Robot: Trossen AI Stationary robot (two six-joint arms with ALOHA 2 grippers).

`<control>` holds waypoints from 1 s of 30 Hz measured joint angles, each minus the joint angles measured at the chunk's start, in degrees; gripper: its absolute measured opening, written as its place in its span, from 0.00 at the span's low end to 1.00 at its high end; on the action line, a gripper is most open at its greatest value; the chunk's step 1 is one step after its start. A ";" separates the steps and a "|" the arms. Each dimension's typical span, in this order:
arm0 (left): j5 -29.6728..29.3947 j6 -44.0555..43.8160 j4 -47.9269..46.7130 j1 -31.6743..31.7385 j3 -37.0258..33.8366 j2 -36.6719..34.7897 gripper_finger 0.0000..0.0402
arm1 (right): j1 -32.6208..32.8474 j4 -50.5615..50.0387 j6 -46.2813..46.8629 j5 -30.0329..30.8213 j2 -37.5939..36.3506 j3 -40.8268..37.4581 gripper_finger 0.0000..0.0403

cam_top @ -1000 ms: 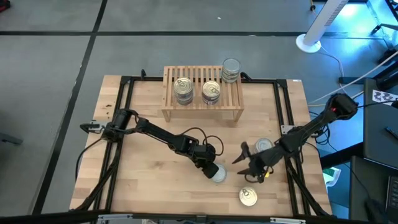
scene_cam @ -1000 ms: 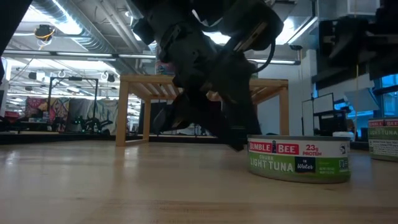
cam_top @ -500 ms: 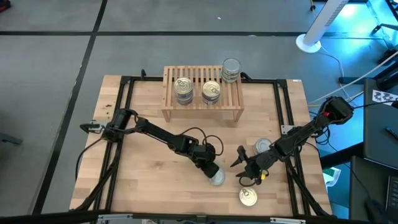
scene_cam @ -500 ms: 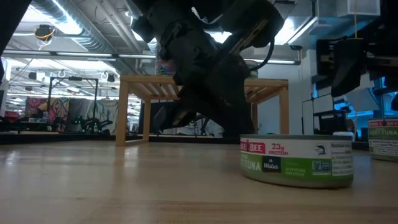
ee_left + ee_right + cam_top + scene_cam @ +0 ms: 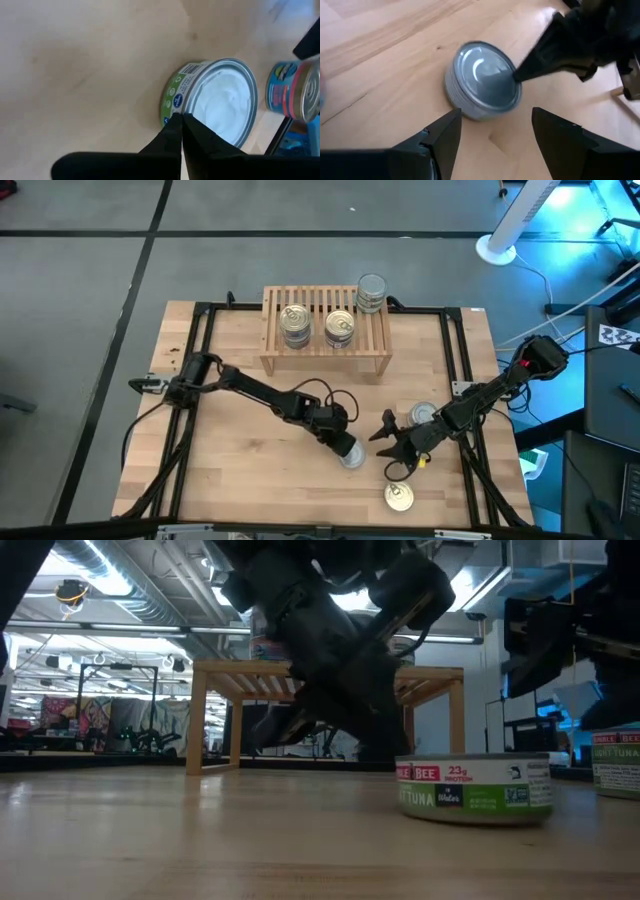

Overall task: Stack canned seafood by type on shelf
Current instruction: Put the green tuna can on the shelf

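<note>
The pale wooden table (image 5: 240, 480), smooth and lightly grained, carries a dark metal frame around its edge. At its far side stands the shelf (image 5: 326, 358), light wood with a slatted top and plain flat legs. On it sit 2 gold-lidded tins and 1 grey-lidded stack (image 5: 371, 292) at its right end. The left gripper (image 5: 346, 446) is clenched, its dark fingertips pressed together and touching the rim of the silver-lidded tuna can (image 5: 352, 457), a short round tin with a green and red label band, resting flat on the table. The right gripper (image 5: 388, 445) hangs just beside that can, fingers spread and empty. A gold-lidded can (image 5: 399, 497) lies nearer the front edge.
</note>
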 joint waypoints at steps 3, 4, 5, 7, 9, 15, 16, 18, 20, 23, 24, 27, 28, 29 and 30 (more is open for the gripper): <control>-0.14 -0.93 0.80 0.94 -0.04 0.02 0.00 | 0.00 -0.02 -2.12 -0.54 0.00 0.00 0.60; -0.18 -1.19 0.90 1.26 -0.04 0.03 0.00 | 0.01 0.00 -2.71 -0.56 0.00 0.00 0.60; -0.20 -1.36 0.98 1.60 -0.04 0.04 0.00 | 0.02 -0.08 -3.28 -0.56 0.00 0.00 0.60; -0.20 -1.47 1.03 2.17 -0.04 0.07 0.00 | 0.02 -0.58 -3.80 -0.54 0.00 0.00 0.60; -0.17 -1.52 1.06 2.63 -0.04 0.07 0.00 | 0.00 -1.55 -4.82 -0.54 0.00 0.00 0.60; -0.15 -1.82 1.15 3.79 -0.04 0.09 0.00 | 0.02 -3.53 -6.84 2.29 0.00 0.00 0.60; -0.13 -1.82 1.20 3.97 -0.04 0.11 0.00 | 0.02 -3.49 -6.87 3.06 0.00 0.00 0.60; -0.11 -1.80 1.40 4.32 -0.06 0.11 0.00 | 0.00 -3.52 -6.87 4.14 0.00 0.00 0.60; -0.13 -1.69 2.18 4.57 -0.11 0.14 0.00 | 0.02 -3.49 -6.90 4.44 0.00 0.00 0.60; 0.15 -1.63 2.83 4.84 -0.14 0.22 0.00 | 0.02 -3.49 -6.90 4.44 0.00 0.00 0.60; 0.20 -1.63 2.84 4.86 -0.15 0.22 0.00 | 0.02 -3.47 -6.90 4.42 0.00 0.00 0.60; 0.49 -1.60 3.14 5.11 -0.15 0.22 0.00 | 0.02 -3.30 -6.90 4.35 0.00 0.00 0.60; 0.95 -1.59 3.32 5.23 -0.15 0.22 0.00 | 0.02 -3.30 -6.91 4.01 0.00 0.00 0.60; 1.27 -1.58 3.48 5.44 -0.15 0.24 0.00 | 0.02 -3.32 -6.92 3.98 0.00 0.00 0.60; 1.58 -1.58 3.49 5.56 -0.15 0.24 0.00 | 0.02 -3.34 -6.92 3.97 0.00 0.00 0.60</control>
